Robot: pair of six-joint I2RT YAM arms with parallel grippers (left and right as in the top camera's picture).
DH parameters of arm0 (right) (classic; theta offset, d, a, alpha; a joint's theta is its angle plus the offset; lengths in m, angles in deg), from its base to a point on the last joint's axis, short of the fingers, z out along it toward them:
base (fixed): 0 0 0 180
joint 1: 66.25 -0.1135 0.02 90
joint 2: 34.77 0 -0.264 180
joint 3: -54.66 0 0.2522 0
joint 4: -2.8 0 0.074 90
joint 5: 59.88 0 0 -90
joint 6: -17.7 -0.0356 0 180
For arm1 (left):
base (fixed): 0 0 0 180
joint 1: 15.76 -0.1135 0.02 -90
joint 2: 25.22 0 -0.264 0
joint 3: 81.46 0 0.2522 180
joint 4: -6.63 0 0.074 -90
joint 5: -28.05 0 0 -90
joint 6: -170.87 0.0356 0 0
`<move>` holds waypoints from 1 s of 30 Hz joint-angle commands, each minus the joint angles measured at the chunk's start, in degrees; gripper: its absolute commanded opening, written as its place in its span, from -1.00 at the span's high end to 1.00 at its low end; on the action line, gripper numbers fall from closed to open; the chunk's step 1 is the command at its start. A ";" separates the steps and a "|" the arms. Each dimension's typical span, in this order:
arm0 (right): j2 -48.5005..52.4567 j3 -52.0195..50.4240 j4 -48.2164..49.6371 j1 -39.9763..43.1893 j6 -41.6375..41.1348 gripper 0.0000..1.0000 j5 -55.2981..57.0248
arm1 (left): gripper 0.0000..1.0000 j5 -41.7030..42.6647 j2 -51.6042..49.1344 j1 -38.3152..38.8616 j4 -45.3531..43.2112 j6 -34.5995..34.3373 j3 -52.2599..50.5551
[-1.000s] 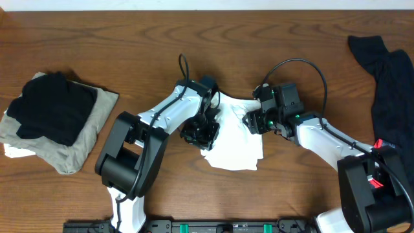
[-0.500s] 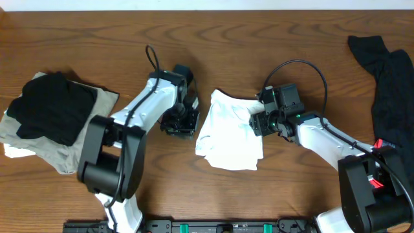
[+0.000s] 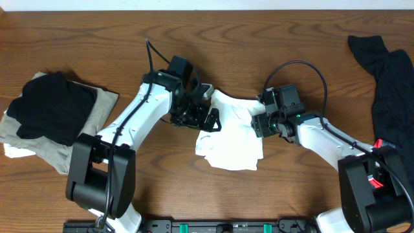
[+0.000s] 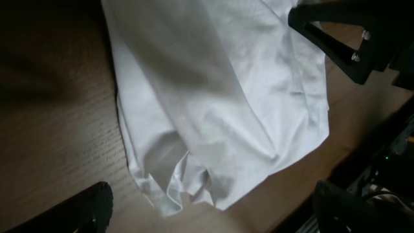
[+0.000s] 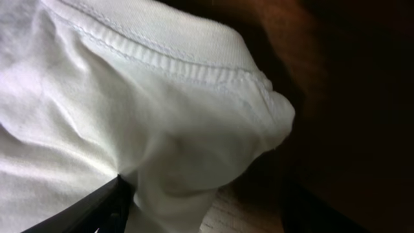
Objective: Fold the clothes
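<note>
Mid-table (image 3: 291, 39), the white shirt (image 3: 229, 142) lies bunched, my right gripper (image 3: 261, 123) part open at its right edge.
My right wrist view shows its ribbed seam (image 5: 168, 61) lying free beyond the parted fingers (image 5: 107, 204). The left wrist view shows my left gripper (image 3: 202, 116) spread wide over crumpled cloth. Only overhead shows the dark pile (image 3: 52, 107) and the black garment (image 3: 391, 77) at the table's ends.
</note>
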 commanded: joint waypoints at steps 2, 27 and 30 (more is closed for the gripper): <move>-0.02 -0.37 -0.57 0.44 0.87 -0.43 0.59 | -0.96 1.42 -1.36 -0.09 -2.16 1.66 -2.29; -0.02 -0.37 -1.42 0.44 0.83 -0.42 0.13 | -0.99 8.46 -14.14 9.70 -8.83 -0.15 -2.80; -0.02 -0.37 -1.60 0.44 0.83 -0.42 -0.31 | -0.53 8.44 -14.14 10.62 -10.16 -0.31 -2.80</move>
